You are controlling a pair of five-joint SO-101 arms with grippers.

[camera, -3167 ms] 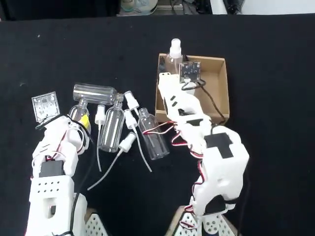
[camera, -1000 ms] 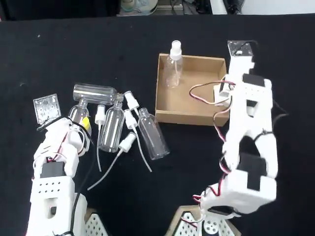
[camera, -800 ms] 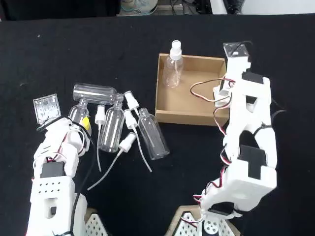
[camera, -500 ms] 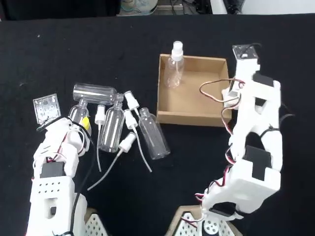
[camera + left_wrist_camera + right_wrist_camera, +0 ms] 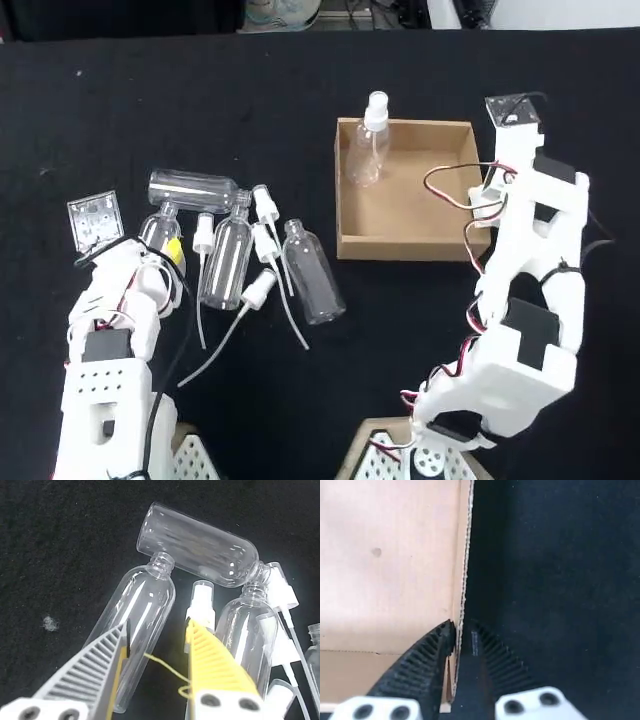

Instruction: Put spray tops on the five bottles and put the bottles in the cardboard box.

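Note:
The cardboard box [image 5: 405, 215] lies right of centre, with one capped bottle [image 5: 367, 150] standing in its far left corner. My right gripper [image 5: 482, 205] is at the box's right wall; in the right wrist view this gripper [image 5: 461, 627] is shut on the box wall [image 5: 465, 570], one finger inside and one outside. Three open bottles [image 5: 195, 188] [image 5: 228, 255] [image 5: 310, 272] and several loose spray tops [image 5: 262, 240] lie at the left. My left gripper [image 5: 157, 627] is open just above another open bottle [image 5: 137, 625], its fingers either side of the bottle's neck end.
Long dip tubes [image 5: 200, 310] trail from the spray tops toward the near edge. The black table [image 5: 560, 90] runs past the box on the right and far side. The left arm's camera plate [image 5: 92, 218] stands beside the bottle pile.
The right arm has come out of the box to its right wall and closed on it. The box, with the capped bottle inside, has slid to the right. The left arm has not moved.

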